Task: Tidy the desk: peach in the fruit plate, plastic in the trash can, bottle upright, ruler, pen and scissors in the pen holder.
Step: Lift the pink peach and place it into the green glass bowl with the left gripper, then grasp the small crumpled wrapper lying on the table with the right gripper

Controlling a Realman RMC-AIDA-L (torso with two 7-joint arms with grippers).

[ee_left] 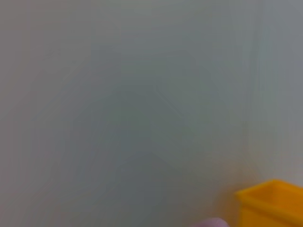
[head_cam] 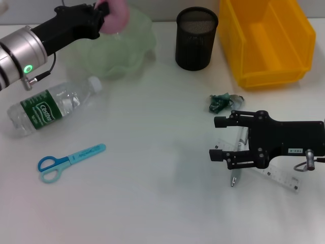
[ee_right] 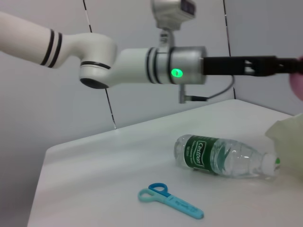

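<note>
The left end effector [head_cam: 104,15] is clenched on one pink peach [head_cam: 116,15], holding it above the one pale green fruit plate [head_cam: 114,48] at the far left of the white counter [head_cam: 152,193]. Nearer the robot than this end effector, one water bottle [head_cam: 48,107] lies on its side, and nearer again lies one pair of blue scissors [head_cam: 68,160], both apart from it. To its right stand one black mesh pen holder [head_cam: 196,38] and one yellow bin [head_cam: 266,38]. One crumpled green scrap of plastic [head_cam: 221,101] lies just beyond the right end effector [head_cam: 216,137]. That one hovers with its two fingers released and spread, low over one pen [head_cam: 236,173] and one clear ruler [head_cam: 277,178], which lie crossed beneath it.
</note>
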